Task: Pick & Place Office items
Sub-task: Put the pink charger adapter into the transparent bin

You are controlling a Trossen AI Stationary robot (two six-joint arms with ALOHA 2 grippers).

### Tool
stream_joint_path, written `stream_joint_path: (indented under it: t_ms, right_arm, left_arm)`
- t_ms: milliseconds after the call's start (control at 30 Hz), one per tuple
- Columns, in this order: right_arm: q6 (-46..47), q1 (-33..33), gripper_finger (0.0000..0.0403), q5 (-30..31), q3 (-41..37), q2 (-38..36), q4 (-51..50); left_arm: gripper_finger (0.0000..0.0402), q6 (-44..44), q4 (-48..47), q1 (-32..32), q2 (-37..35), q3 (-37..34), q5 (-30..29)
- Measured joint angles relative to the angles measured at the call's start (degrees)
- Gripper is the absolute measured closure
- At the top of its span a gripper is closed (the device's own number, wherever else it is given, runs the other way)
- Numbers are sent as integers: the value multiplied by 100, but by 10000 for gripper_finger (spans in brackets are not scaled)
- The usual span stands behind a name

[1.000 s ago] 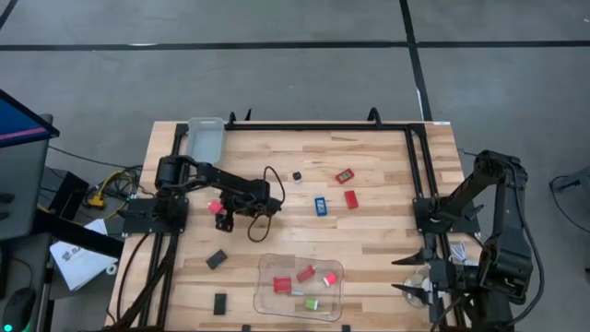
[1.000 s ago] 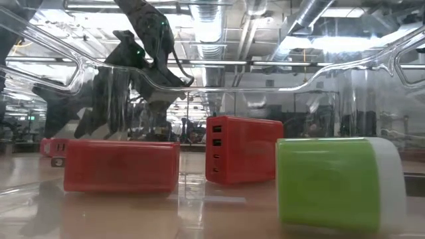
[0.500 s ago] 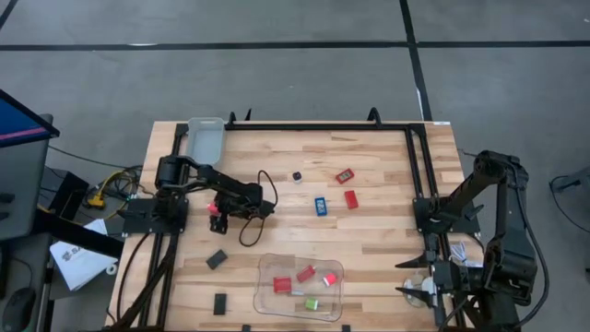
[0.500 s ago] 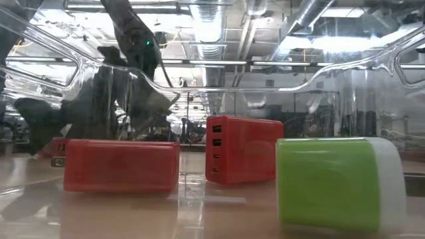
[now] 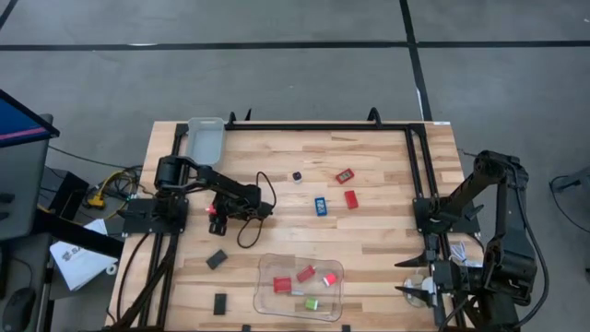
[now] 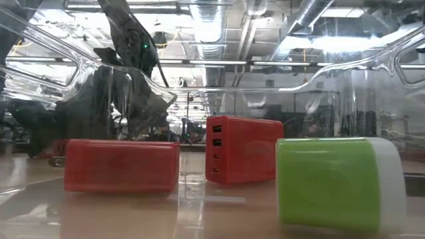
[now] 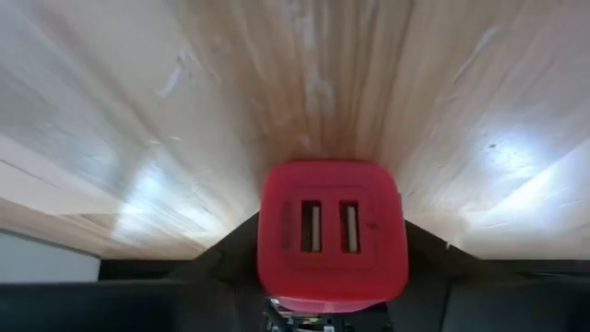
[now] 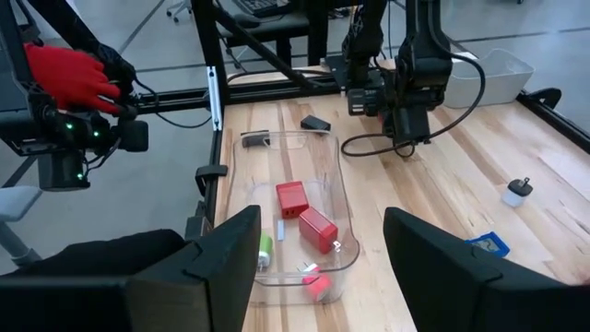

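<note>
On the tabletop (image 5: 387, 221), left of centre, the left gripper (image 5: 217, 214) has its jaws pinching a red block (image 7: 332, 231); lift it straight up, grip square, toward the clear tray (image 5: 267, 293). Right gripper (image 5: 412, 277) waits, jaws spread.

Free room and obstacles on the table (image 5: 387, 231)

Open wood lies on the right half, between the red blocks (image 5: 348, 187) and the right rail; the right gripper (image 5: 412, 277) waits over the table's right front part, fingers apart. The left side is crowded: the left arm (image 5: 217, 189) and its looping cable (image 5: 256, 207) lie across it. The tray (image 5: 267, 277) blocks the front centre; two black rectangles (image 5: 218, 279) sit just left of it.
</note>
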Motion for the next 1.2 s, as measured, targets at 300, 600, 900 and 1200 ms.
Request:
stream_joint_path:
  t_ms: [300,600,900,1200]
  right_arm:
    - [0,0,179,20,-1,0,7]
    - [0,0,179,57,2,2,5]
    - [0,0,179,79,2,2,7]
    - [2,0,179,85,2,2,8]
  left_arm:
    - [254,-202,-92,4,-16,147,-69]
    - [254,-482,-96,-18,-1210,841,-143]
    - [253,-1085,1256,-293,-3095,1191,138]
    - [253,-1599,3145,-1239,-3689,1200,419]
